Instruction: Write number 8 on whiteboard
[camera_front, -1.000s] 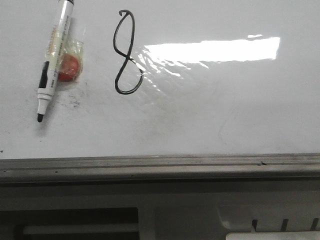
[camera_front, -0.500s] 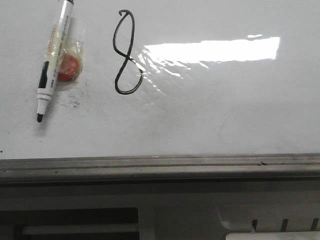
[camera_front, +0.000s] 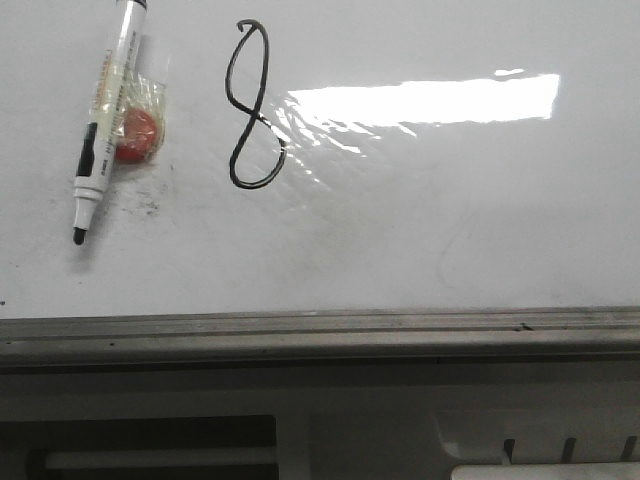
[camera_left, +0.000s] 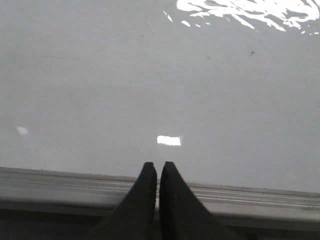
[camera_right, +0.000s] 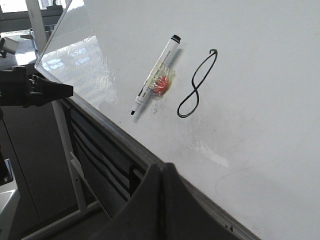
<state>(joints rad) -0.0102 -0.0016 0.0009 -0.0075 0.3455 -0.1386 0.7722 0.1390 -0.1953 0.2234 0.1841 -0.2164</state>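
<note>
A thin black number 8 (camera_front: 252, 105) is drawn on the glossy whiteboard (camera_front: 420, 230); it also shows in the right wrist view (camera_right: 196, 85). An uncapped black-and-white marker (camera_front: 105, 118) lies on the board left of the 8, over a red magnet (camera_front: 137, 136); it also shows in the right wrist view (camera_right: 152, 81). My left gripper (camera_left: 158, 166) is shut and empty over the board's grey rim (camera_left: 60, 182). My right gripper (camera_right: 162, 167) is shut and empty at the rim, well away from the marker. Neither gripper shows in the front view.
The grey metal rim (camera_front: 320, 330) runs along the board's near edge. Glare (camera_front: 430, 100) lies right of the 8. Faint grey smudges (camera_front: 450, 250) mark the board. In the right wrist view my left gripper (camera_right: 30, 89) and a white stand (camera_right: 65, 145) sit beside the board.
</note>
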